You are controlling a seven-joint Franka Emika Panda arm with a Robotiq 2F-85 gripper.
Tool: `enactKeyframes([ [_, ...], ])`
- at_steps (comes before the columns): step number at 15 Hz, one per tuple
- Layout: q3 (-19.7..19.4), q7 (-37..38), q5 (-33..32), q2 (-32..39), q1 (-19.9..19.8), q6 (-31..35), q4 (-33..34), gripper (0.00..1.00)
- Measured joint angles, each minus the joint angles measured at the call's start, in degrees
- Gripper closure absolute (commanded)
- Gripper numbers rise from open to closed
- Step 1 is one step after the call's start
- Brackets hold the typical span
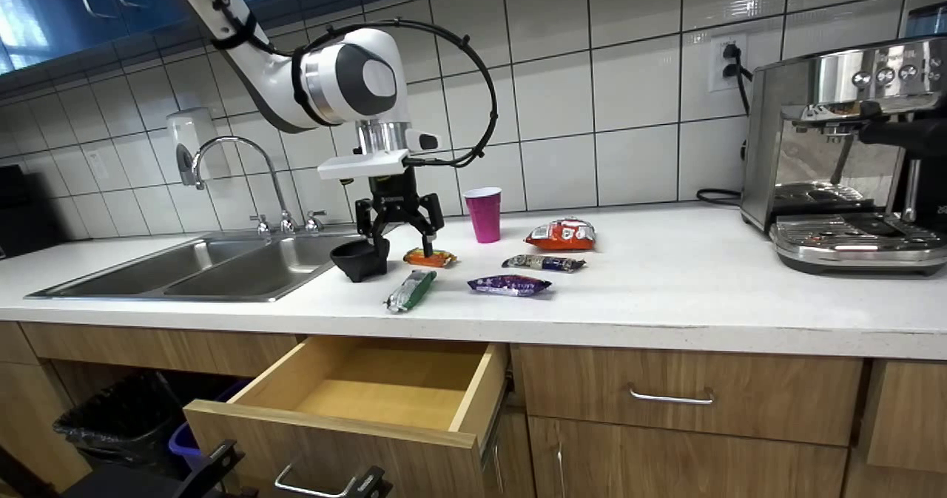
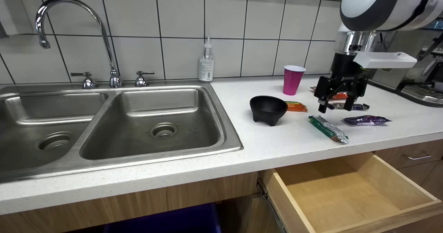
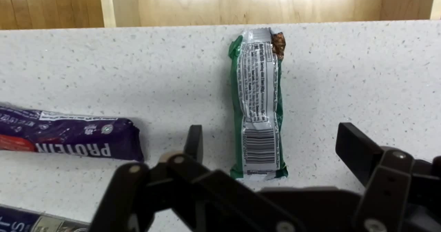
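My gripper (image 1: 405,249) stands open above the white counter with nothing between its fingers. In the wrist view a green and silver wrapped bar (image 3: 258,104) lies on the counter, its barcode end seen in the gap between the two fingertips. It lies flat, below the fingers and apart from them. A purple bar (image 3: 65,133) rests to its left, and part of a dark blue wrapped bar (image 3: 38,221) shows at the lower left corner. Near the gripper in both exterior views are a black bowl (image 2: 268,108) and an orange-wrapped bar (image 2: 296,106).
A pink cup (image 1: 484,217) and a red snack bag (image 1: 561,234) stand farther back. Below the counter edge a wooden drawer (image 1: 325,431) is pulled out. The double sink (image 2: 221,146) lies on one side, a coffee machine (image 1: 762,135) on the other. A soap bottle (image 2: 206,65) is by the wall.
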Motion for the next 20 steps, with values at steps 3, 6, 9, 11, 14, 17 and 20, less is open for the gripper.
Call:
enactKeyframes([
  [3,0.0,0.0,-0.6,2.5,0.3,0.0,2.1,0.0],
  [6,0.0,0.0,-1.0,5.1,0.7,-0.1,4.0,0.0],
  [9,0.0,0.0,-1.4,7.4,1.0,-0.2,5.6,0.0],
  [11,0.0,0.0,-1.5,8.8,1.0,-0.2,6.7,0.0],
  [14,0.0,0.0,-1.7,10.4,1.0,-0.4,8.0,0.0],
  [17,0.0,0.0,-1.7,11.5,1.0,-0.6,9.0,0.0],
  [20,0.0,0.0,-1.7,12.4,1.0,-1.1,9.9,0.0],
])
